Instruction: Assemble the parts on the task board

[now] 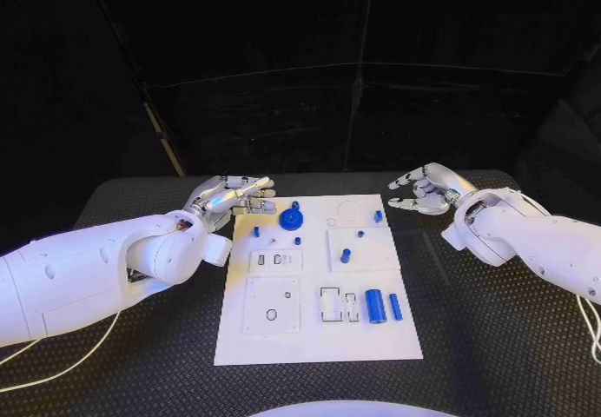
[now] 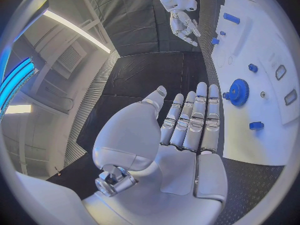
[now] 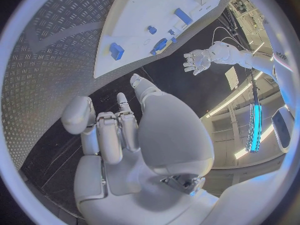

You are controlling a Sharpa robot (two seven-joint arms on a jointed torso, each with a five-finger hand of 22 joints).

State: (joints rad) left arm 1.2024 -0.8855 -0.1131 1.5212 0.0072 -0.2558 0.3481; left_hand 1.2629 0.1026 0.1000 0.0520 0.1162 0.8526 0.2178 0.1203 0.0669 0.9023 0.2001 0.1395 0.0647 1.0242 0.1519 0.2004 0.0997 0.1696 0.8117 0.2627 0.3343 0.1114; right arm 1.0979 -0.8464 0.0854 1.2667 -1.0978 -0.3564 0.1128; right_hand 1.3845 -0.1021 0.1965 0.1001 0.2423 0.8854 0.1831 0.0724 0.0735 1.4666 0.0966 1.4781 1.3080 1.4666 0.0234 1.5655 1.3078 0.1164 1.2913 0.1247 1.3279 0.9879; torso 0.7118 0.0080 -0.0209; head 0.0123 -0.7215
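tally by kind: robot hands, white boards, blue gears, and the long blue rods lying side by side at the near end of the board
robot hands: 2, left hand and right hand
white task board: 1
blue gear: 1
long blue rods: 2, thick rod and thin rod
total: 6

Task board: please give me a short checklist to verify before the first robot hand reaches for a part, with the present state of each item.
1. Left robot hand holds nothing, fingers extended: ok.
2. Right robot hand holds nothing, fingers partly curled: ok.
3. Right hand is beside the task board, but left fingers reach over its far left corner: not ok.
4. Blue gear lies on the board near the left hand, nothing covering it: ok.
5. Large blue cylinder lies free on the board's near part: ok.
6. Which slot fits which part: cannot tell.
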